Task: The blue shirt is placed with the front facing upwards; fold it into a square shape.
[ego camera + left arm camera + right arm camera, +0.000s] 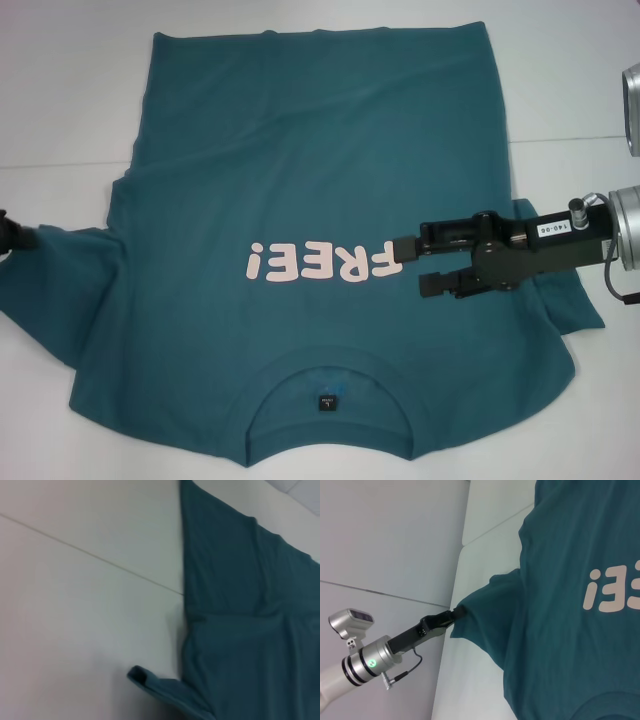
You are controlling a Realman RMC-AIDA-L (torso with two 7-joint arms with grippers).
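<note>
The blue shirt (310,180) lies flat on the white table (60,80), soft and limp, best taken at sleeve hems: left gripper (454,616) pinches the left sleeve, right gripper (408,264) hovers spread over the chest

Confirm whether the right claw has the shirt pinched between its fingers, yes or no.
No: in the head view the right claw hangs open over the blue shirt beside the FREE! print, nothing between its fingers.
</note>
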